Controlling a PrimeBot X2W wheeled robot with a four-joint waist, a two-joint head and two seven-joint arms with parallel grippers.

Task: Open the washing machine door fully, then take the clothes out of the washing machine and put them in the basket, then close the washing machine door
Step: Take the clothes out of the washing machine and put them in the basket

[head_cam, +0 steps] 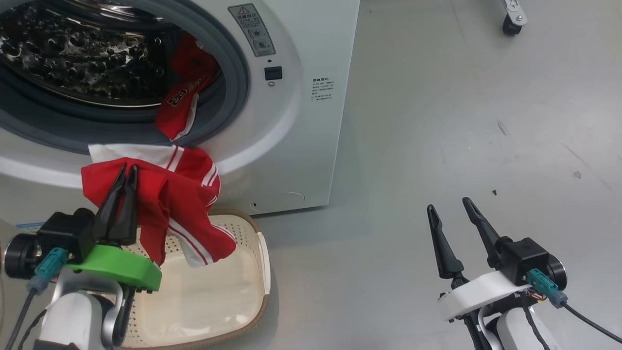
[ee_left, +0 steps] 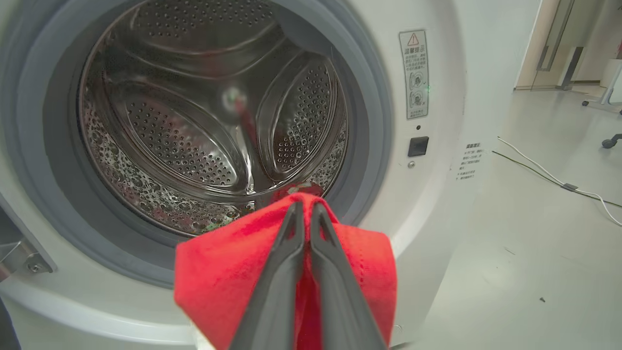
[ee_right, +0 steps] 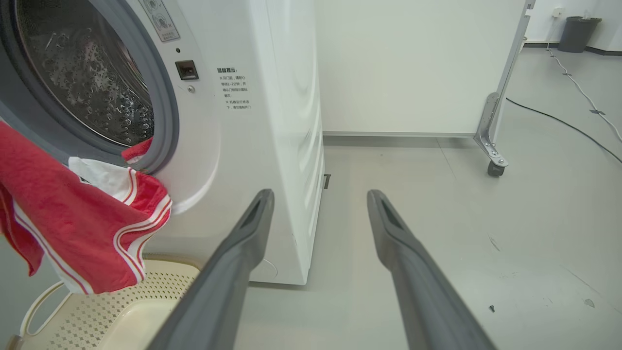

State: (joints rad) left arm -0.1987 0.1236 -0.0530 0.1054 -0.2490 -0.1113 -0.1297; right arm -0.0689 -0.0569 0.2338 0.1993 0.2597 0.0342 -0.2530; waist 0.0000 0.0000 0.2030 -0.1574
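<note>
At lower left in our head view, the left gripper (head_cam: 128,170) has its two dark fingers pressed together on a fold of a red jersey (head_cam: 170,194). The jersey, striped in white, hangs in front of the washing machine (head_cam: 301,146) and over the back end of the cream basket (head_cam: 243,228) on the floor below. We cannot tell whether its hem touches the basket. A second red jersey (head_cam: 187,92) lies half out of the steel drum (head_cam: 73,58), draped across the grey rubber ring at the lower right of the port. At lower right, well apart from the machine, the right gripper (head_cam: 448,204) hangs over the bare grey floor (head_cam: 461,121) with its fingers spread wide and nothing between them.

Black-and-white lettering runs along the second jersey, but we cannot read it. To the right of the port is a grey warning label (head_cam: 251,30), with a triangle above Chinese characters and two round diagrams. Further right are short lines of Chinese print (head_cam: 321,89), too small for us to read.
</note>
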